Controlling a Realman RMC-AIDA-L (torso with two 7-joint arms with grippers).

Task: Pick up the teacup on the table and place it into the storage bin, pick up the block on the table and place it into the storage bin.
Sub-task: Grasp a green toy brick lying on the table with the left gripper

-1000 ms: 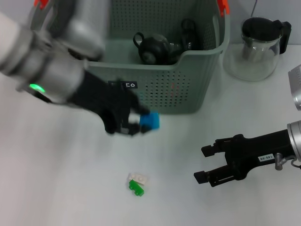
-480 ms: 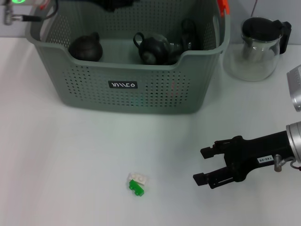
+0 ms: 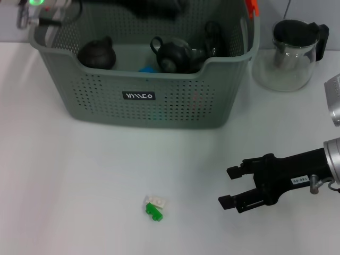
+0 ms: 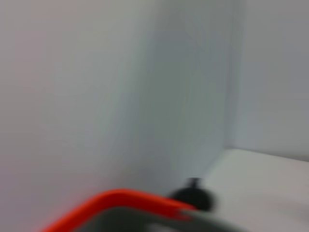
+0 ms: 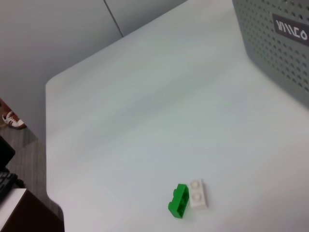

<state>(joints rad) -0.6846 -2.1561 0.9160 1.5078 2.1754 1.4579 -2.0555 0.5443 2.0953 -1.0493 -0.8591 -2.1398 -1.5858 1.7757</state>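
Left end effector (image 3: 154,6): it hangs over the far rim of the storage bin, dark and blurred; whether its fingers are spread or closed cannot be told.
Right end effector (image 3: 229,186): it rests low over the table in front of the storage bin's right corner, fingers apart and holding nothing.
Storage bin (image 3: 159,106): it stands on the table (image 3: 79,186), with dark teapots (image 3: 172,54) and a blue block (image 3: 147,68) lying inside, the block just beside the middle teapot.
Green-and-white block (image 3: 154,207): it lies on the table well in front of the storage bin, the green piece touching the white one.
Glass pitcher (image 3: 291,53): it stands just to the right of the storage bin.
Step in hand: likely the release over the storage bin; the left arm should lift straight clear of the rim so nothing inside is knocked.
Teacup: none can be told on the table.
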